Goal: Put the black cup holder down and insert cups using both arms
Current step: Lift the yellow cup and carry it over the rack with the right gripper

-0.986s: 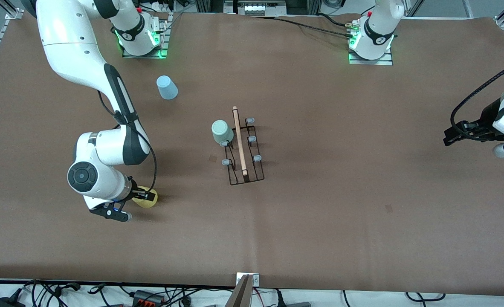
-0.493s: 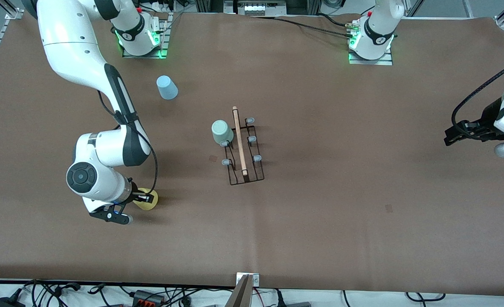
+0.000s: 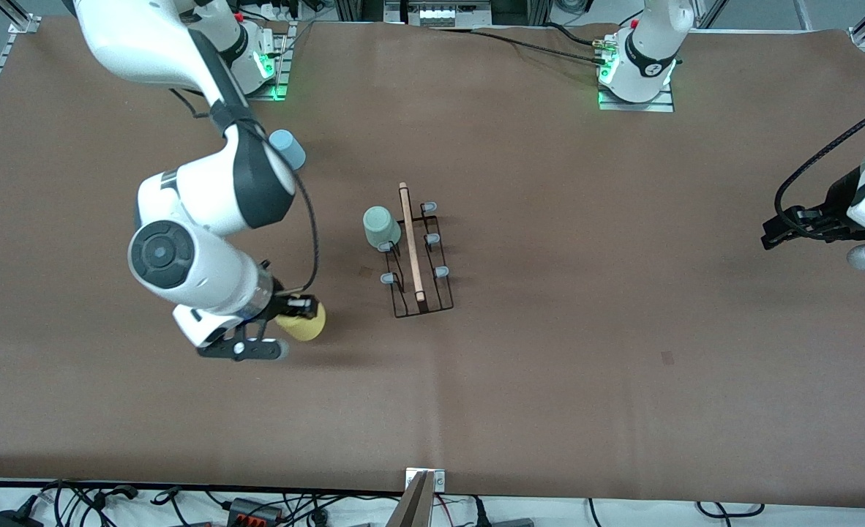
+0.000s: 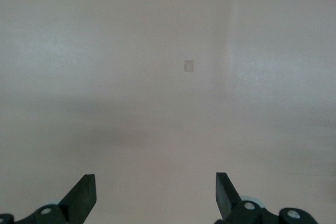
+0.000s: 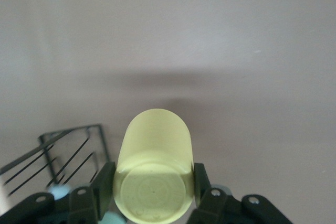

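Brown table covering (image 3: 549, 380) filling the frame, cables along the lower edge, one black cup holder (image 3: 419, 252) at centre, three cups: mint-green cup (image 3: 380, 226) on its peg, light blue cup (image 3: 289, 148) upper left, yellow cup (image 3: 304, 323) clamped in the right gripper (image 3: 295, 310) lower left, left gripper (image 3: 771, 236) spread wide at right edge

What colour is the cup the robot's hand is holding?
Yellow. The cup sits between the right hand's fingers, clearest in the right wrist view.
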You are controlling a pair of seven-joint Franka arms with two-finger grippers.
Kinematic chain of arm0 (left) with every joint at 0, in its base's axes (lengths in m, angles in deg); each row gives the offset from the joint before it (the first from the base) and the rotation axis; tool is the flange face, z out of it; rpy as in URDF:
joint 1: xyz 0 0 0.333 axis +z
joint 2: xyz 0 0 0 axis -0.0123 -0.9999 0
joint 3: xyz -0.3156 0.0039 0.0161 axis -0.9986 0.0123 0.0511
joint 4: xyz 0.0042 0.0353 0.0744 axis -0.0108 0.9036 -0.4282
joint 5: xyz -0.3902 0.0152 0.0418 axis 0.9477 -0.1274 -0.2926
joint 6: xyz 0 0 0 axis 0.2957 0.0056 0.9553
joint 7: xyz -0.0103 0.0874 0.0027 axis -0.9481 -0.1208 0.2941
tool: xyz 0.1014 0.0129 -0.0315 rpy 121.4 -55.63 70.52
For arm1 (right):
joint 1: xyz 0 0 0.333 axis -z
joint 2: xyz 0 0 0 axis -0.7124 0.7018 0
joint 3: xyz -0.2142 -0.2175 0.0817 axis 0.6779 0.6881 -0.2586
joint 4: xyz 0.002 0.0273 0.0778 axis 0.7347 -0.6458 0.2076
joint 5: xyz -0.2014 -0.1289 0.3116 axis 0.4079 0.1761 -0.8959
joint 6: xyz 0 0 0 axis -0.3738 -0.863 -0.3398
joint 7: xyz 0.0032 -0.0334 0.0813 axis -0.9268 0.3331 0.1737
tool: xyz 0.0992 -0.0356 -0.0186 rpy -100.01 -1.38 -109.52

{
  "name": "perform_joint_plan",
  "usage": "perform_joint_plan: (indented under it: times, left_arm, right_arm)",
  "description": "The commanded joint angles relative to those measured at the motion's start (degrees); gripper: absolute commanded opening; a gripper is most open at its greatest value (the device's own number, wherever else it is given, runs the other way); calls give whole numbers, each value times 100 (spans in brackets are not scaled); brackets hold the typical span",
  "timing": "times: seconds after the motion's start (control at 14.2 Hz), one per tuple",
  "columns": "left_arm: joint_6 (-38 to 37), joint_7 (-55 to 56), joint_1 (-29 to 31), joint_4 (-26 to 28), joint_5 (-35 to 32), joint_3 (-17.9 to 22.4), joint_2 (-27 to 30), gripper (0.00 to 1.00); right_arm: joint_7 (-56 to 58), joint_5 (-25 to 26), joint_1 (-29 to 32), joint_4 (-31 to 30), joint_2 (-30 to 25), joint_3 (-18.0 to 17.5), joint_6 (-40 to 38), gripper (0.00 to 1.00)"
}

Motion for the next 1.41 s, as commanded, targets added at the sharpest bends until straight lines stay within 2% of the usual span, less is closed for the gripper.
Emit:
perform_joint_plan:
  times: [0.0,0.56,1.2,1.27,1.34]
  left_arm:
    - [-136,-9,67,-66,86,-69,44,100]
    - [-136,-27,102,-66,95,-60,36,100]
    - [-145,-36,111,-66,95,-60,36,100]
    - [-145,-36,111,-66,95,-60,36,100]
    - [-145,-36,111,-66,95,-60,36,100]
  right_arm:
    - [-178,26,-59,71,-77,-331,-229,36]
    - [-758,35,-727,36,134,-385,173,36]
    - [-768,88,-815,-52,459,-376,349,36]
    - [-768,88,-824,-52,512,-376,385,40]
    - [-776,97,-824,-52,538,-376,394,64]
